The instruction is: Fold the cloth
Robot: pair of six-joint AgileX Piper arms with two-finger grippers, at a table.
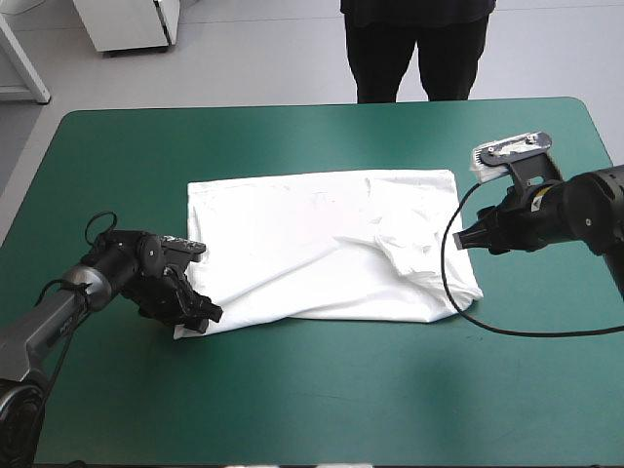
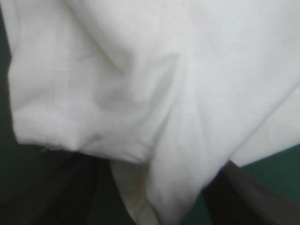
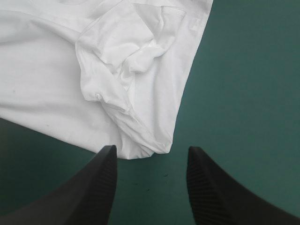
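Note:
The white T-shirt [image 1: 312,244] lies flat in the middle of the table as a wide rectangle, with a rumpled sleeve fold near its right end. My left gripper [image 1: 205,314] sits low at the shirt's near left corner. In the left wrist view the T-shirt [image 2: 140,70] drapes over and between the black fingers [image 2: 84,187], which stand apart with their tips hidden. My right gripper [image 1: 466,239] hovers just off the shirt's right edge. It is open [image 3: 151,150], with the near right corner of the T-shirt [image 3: 70,70] just ahead of its fingertips and nothing between them.
Teal-green cover [image 1: 312,409] shows on all sides of the shirt, in a broad strip along the near edge and narrower strips at the left, right and far edges.

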